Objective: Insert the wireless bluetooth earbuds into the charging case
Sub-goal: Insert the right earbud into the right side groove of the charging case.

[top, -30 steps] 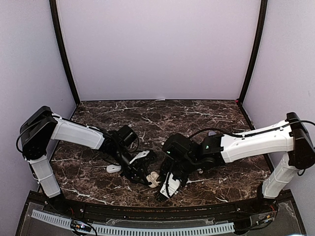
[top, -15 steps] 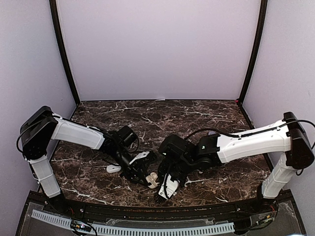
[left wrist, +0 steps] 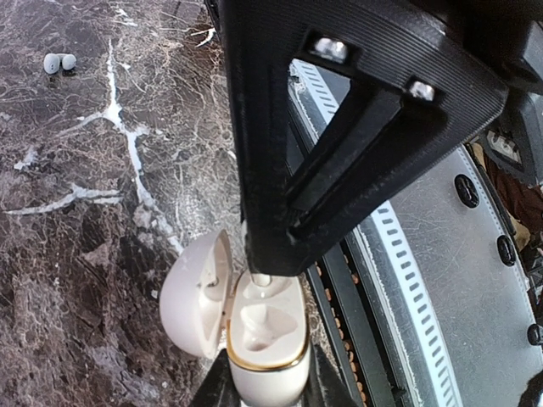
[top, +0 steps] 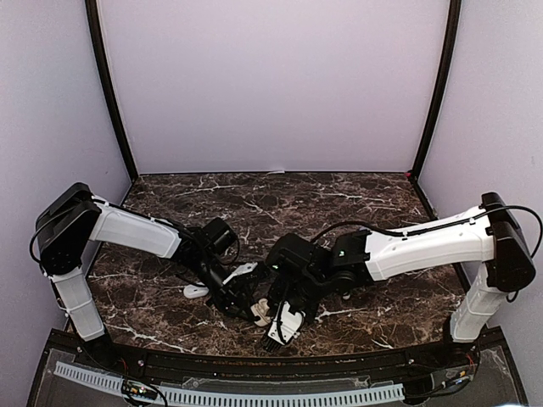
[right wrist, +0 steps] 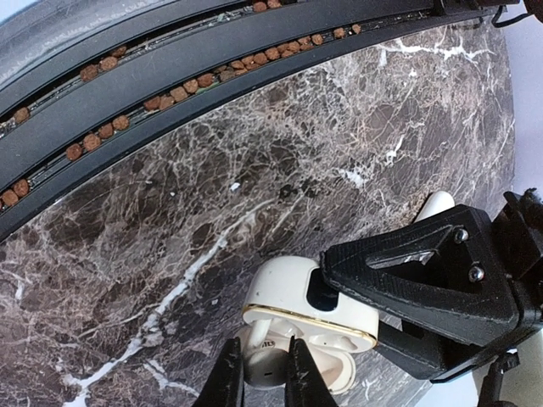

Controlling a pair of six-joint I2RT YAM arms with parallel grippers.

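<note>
hold the open case [left wrist: 263,339] steady in clamped left fingers [top: 248,298]; with right fingers [right wrist: 261,373] pinched on the bud [left wrist: 261,279], just over the socket beneath them, lower straight, seat gently, then release. leave spare buds [left wrist: 59,61], side by side on worktop [left wrist: 85,212].

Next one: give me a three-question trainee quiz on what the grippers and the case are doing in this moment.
1. Multiple choice: what does the left gripper hold? A) the open case B) a loose bud from the table C) nothing
2. True or false: the case's lid is shut.
3. Fill in: the right gripper pinches an earbud right over the ____.
Key: 1 A; 2 false, the lid stands swung open to one side; 3 case.
</note>
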